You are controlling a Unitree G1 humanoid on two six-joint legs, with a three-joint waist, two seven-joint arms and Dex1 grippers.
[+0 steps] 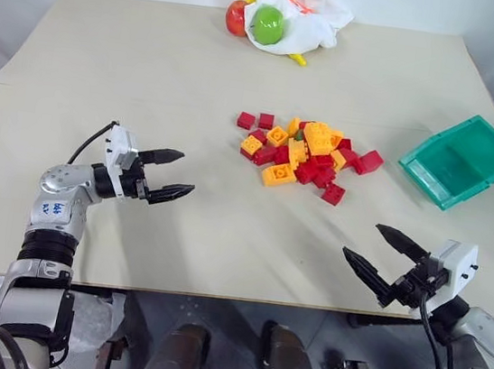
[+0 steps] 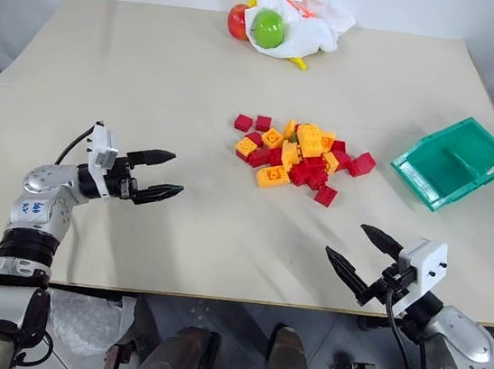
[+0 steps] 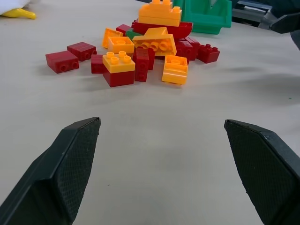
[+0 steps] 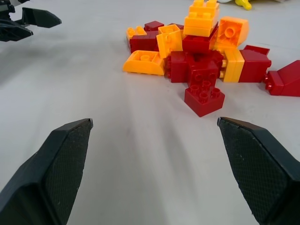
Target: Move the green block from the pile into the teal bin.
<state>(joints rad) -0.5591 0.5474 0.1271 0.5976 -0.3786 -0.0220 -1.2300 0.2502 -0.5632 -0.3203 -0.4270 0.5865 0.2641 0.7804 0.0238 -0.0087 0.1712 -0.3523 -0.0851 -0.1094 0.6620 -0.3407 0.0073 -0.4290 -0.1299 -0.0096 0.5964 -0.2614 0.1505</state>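
The pile of red and orange bricks lies right of the table's middle. Only a small dark piece of the green block peeks out between orange bricks near the pile's top; in the left wrist view the green block sits behind a yellow brick. The teal bin stands to the right of the pile with nothing in it. My left gripper hovers open to the left of the pile, pointing at it. My right gripper is open near the table's front edge, in front of the pile. Both hold nothing.
At the back of the table lies a white cloth with a round green fruit, a red fruit and a yellow item. A seam runs across the tabletop at the pile's level.
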